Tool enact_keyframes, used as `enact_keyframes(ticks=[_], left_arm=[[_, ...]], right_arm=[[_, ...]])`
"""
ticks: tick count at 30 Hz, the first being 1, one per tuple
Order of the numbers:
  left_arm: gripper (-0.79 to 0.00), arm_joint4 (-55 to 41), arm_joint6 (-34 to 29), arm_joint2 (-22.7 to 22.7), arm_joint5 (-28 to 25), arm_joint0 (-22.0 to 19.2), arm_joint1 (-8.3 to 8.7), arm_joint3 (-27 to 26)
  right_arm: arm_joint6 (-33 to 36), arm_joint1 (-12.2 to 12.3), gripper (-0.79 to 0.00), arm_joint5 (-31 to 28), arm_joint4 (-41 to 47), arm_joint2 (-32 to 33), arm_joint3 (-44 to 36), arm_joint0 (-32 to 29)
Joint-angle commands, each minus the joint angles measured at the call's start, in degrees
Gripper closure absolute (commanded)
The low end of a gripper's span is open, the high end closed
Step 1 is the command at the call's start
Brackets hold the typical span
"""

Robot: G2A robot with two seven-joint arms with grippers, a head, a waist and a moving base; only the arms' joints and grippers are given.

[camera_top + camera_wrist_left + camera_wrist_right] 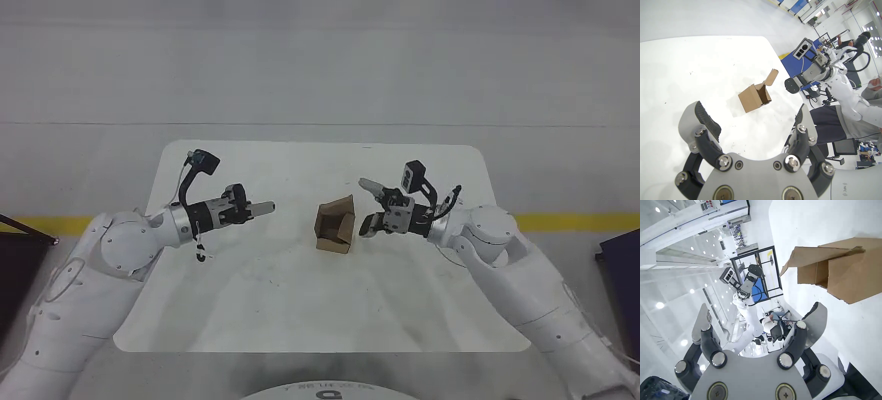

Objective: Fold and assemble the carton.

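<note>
A small brown carton (pixel 335 228) stands upright in the middle of the white table (pixel 300 310). One end is open and its lid flap (pixel 347 206) sticks up. My left gripper (pixel 262 209) hovers to the carton's left, a short way off, open and holding nothing. In the left wrist view the carton (pixel 753 100) sits beyond the spread fingertips (pixel 702 117). My right gripper (pixel 368 207) is open just to the right of the carton, facing its side wall. The right wrist view has the carton (pixel 838 272) close ahead of the open gripper (pixel 761 313), without touching it.
Bare table surface stretches in front of and behind the carton. The table's rounded front edge (pixel 320 350) is near my body. A yellow floor line (pixel 560 220) runs past both sides of the table, and a dark object (pixel 625 270) stands off the table's right side.
</note>
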Motion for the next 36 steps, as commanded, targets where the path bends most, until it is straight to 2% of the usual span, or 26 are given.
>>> enact_keyframes(ticks=[1,7,11,15,17,19,21,25,36], left_arm=[[-0.785,0.0,0.0,0.0,0.0,0.0,0.0,0.0],[-0.785,0.0,0.0,0.0,0.0,0.0,0.0,0.0],[-0.785,5.4,-0.8,-0.3,-2.4,-1.0,0.27,-1.1],[-0.785,13.1,-1.7,0.6,-6.9,-2.2,0.51,-2.5],[-0.785,19.2,-2.3,2.2,-8.9,-3.0,0.52,-3.4],[-0.785,23.8,-1.4,4.5,-11.3,-3.7,0.34,-4.0],[-0.785,31.4,-2.5,7.0,-12.8,-4.8,0.25,-5.0],[-0.785,33.5,0.7,10.9,-13.1,-5.8,-0.48,-5.0],[-0.785,33.5,0.7,10.9,-13.1,-5.8,-0.48,-5.0]], right_arm=[[0.0,0.0,-0.785,0.0,0.0,0.0,0.0,0.0],[-0.4,-0.1,-0.785,-0.5,-0.4,-0.1,-0.2,-0.1],[-5.3,-0.2,-0.785,-9.0,-3.6,2.2,-0.8,-1.9],[-11.9,0.1,-0.785,-19.1,-10.5,5.5,-2.0,-6.8],[-16.4,0.5,-0.785,-20.9,-19.0,7.3,-2.4,-8.9],[-20.8,0.6,-0.785,-21.8,-24.9,8.2,-3.4,-11.6],[-23.6,0.6,-0.785,-23.0,-26.7,8.8,-3.9,-13.9],[-25.8,0.5,-0.785,-22.7,-30.9,9.5,-3.8,-16.7],[-25.7,0.4,-0.785,-22.2,-31.0,9.5,-4.0,-17.0]])
